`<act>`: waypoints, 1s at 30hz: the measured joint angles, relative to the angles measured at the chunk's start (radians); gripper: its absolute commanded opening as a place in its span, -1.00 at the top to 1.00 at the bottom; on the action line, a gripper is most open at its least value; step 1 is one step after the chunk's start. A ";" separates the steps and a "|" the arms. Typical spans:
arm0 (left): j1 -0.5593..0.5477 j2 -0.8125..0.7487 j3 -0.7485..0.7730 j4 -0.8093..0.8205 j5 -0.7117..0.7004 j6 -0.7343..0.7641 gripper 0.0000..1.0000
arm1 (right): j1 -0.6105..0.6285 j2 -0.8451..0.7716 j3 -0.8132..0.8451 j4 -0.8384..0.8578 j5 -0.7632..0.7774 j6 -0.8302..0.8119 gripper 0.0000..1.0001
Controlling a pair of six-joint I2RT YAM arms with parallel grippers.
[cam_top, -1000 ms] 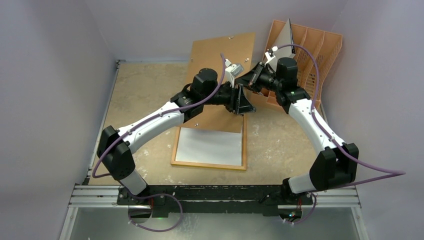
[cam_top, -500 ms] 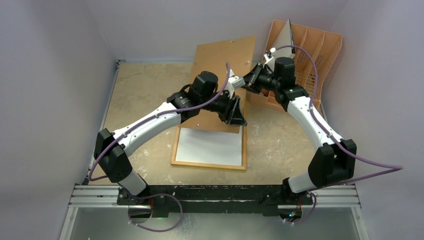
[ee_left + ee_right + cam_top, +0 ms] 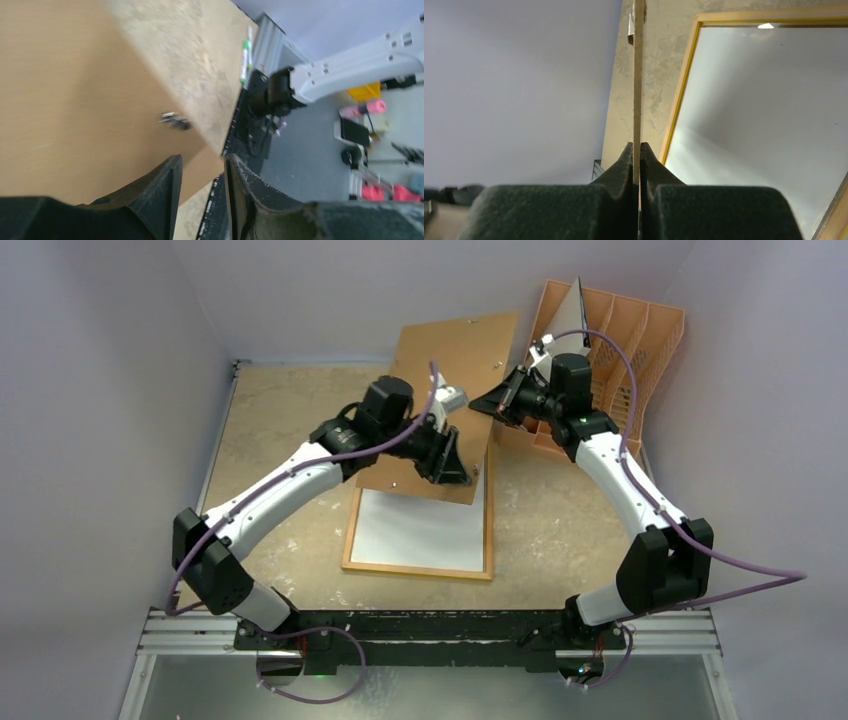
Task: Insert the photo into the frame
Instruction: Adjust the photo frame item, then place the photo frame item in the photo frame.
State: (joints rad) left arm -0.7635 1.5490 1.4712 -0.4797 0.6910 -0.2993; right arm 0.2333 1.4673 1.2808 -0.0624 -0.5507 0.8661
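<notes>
Brown backing board [image 3: 452, 360] tilted up, its thin edge pinched in the closed right gripper [image 3: 636, 146]; frame [image 3: 418, 571] flat on table [image 3: 280, 440] below both grippers, wood side up; photo [image 3: 420, 530] inside it, white back up; left gripper [image 3: 203, 161] parted, empty, beside the board's lower part.

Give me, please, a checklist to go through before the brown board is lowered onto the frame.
1. Grip of the right gripper on the backing board edge: ok.
2. Hold of the left gripper on the board: none; its jaws stand apart.
3. The photo flat, white side up, inside the frame: ok.
4. Board squared with frame: not ok; raised and skewed over its far end.
</notes>
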 measured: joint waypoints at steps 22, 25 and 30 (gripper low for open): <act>0.432 -0.208 -0.152 0.014 -0.517 -0.223 -0.36 | -0.005 0.000 -0.132 -0.015 -0.227 -0.093 1.00; 0.459 -0.202 -0.192 -0.013 -0.566 -0.251 -0.36 | -0.005 0.000 -0.197 -0.018 -0.214 -0.089 1.00; 0.484 -0.178 -0.274 -0.022 -0.602 -0.284 -0.29 | -0.005 0.000 -0.287 -0.006 -0.185 -0.045 1.00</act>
State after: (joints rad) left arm -0.2798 1.3708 1.1976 -0.5018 0.0887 -0.5835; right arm 0.2287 1.4677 0.9939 -0.0681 -0.7353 0.8215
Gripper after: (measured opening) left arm 0.672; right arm 0.019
